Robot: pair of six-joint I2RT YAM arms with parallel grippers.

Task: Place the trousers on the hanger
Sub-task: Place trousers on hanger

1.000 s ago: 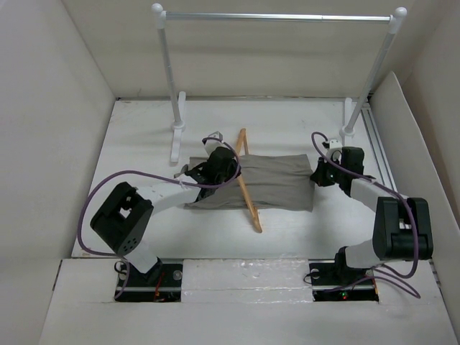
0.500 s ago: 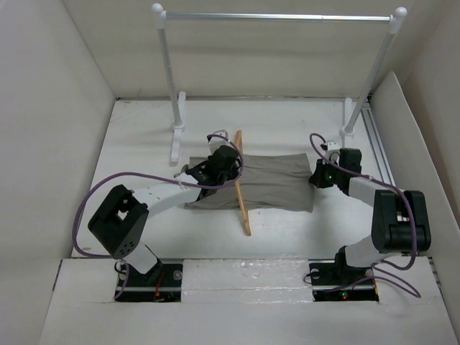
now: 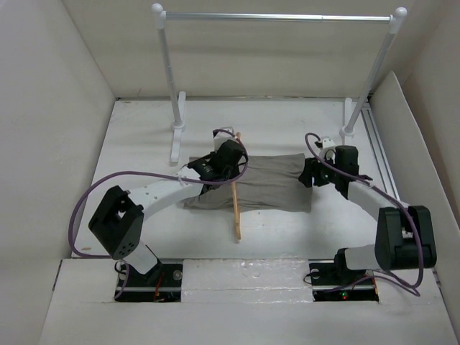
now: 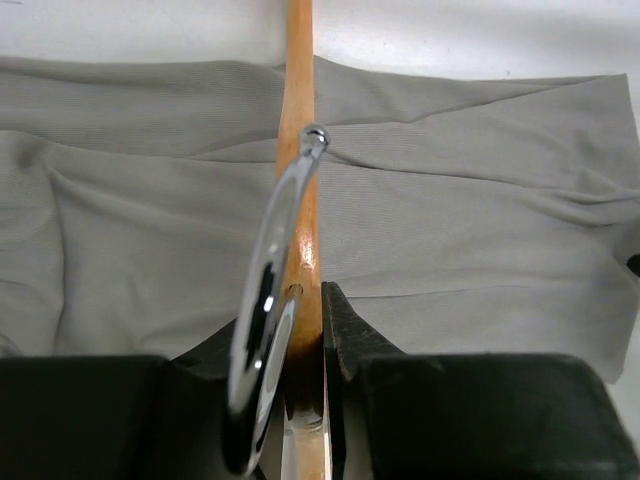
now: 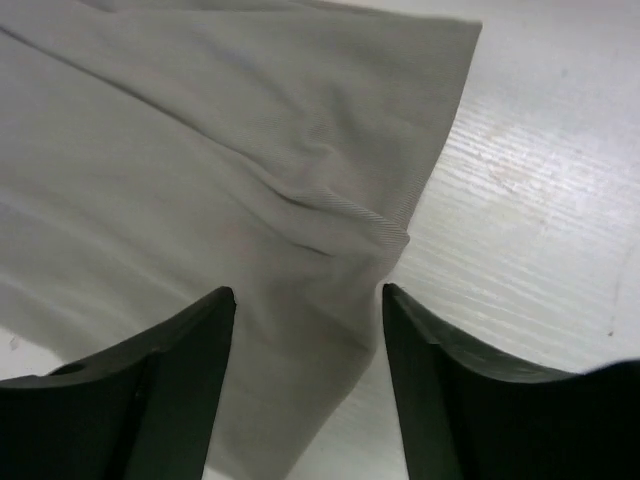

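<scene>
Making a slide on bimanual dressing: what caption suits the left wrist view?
Left gripper clamped on the wooden hanger, its metal hook in front, over the spread grey trousers.

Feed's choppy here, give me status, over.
Left gripper shut on hanger. Right gripper open over trousers edge. Hanger across trousers, nothing blocking.

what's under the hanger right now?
The trousers lie spread under the hanger, showing on both sides of its wooden bar, which the left gripper clamps. Covered: the table below the cloth, and whether the bar's underside actually touches it.
</scene>
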